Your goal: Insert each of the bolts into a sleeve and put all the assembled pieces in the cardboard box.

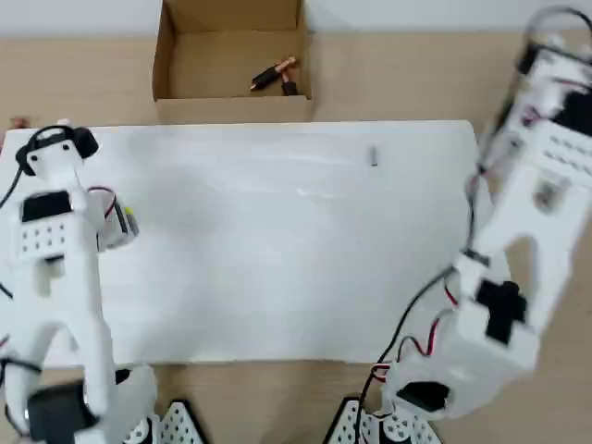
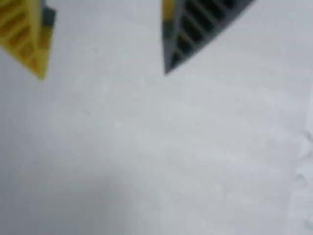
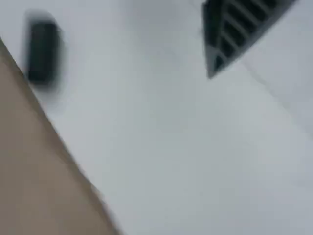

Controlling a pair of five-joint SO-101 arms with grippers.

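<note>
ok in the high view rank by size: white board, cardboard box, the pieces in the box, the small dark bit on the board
largest to smallest:
white board
cardboard box
pieces in the box
small dark bit

The open cardboard box [image 1: 166, 65] stood beyond the white surface's [image 1: 259, 268] far edge and held copper-and-black pieces [image 1: 276, 76]. One small dark piece [image 1: 374, 157] lay on that surface near the edge.

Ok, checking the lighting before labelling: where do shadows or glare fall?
High view: faint sheen streaks on the white sheet, soft shade inside the cardboard box. Left wrist view: a soft grey shadow patch across that sheet. Right wrist view: no glare.
</note>
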